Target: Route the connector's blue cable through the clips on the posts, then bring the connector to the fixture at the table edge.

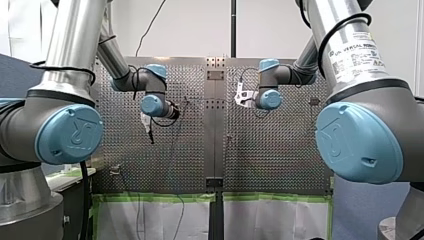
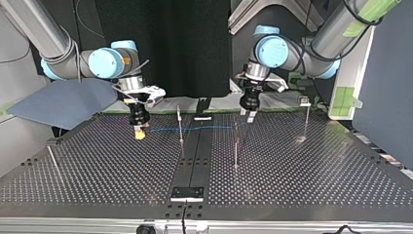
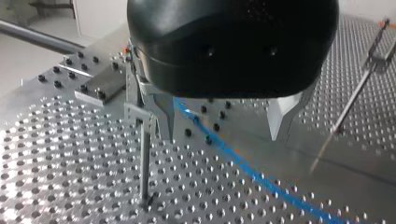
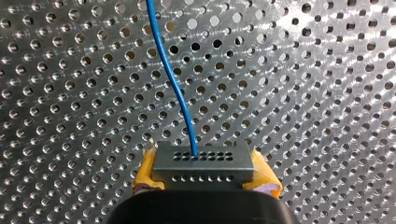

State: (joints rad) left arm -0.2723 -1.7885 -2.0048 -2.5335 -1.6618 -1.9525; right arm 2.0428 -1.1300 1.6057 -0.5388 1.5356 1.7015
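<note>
In the right wrist view my right gripper (image 4: 204, 171) is shut on the grey connector (image 4: 203, 161), its yellow pads (image 4: 145, 169) on either side. The blue cable (image 4: 177, 84) leaves the connector's face and runs ahead over the perforated plate. In the top view that gripper (image 2: 140, 131) hangs low at the left, and the cable (image 2: 199, 128) stretches right past a thin post (image 2: 180, 124) toward my left gripper (image 2: 250, 116). My left gripper (image 3: 222, 135) is open, its metal fingers (image 3: 161, 116) astride the cable (image 3: 243, 163), with a clip post (image 3: 144, 154) right beside one finger.
More posts stand on the table: one near the middle (image 2: 236, 146), one at the top view's right (image 2: 307, 117), a leaning one at the left (image 2: 51, 156). The fixture (image 2: 187, 193) sits at the near table edge. A blue sheet (image 2: 63, 100) lies beyond the left corner.
</note>
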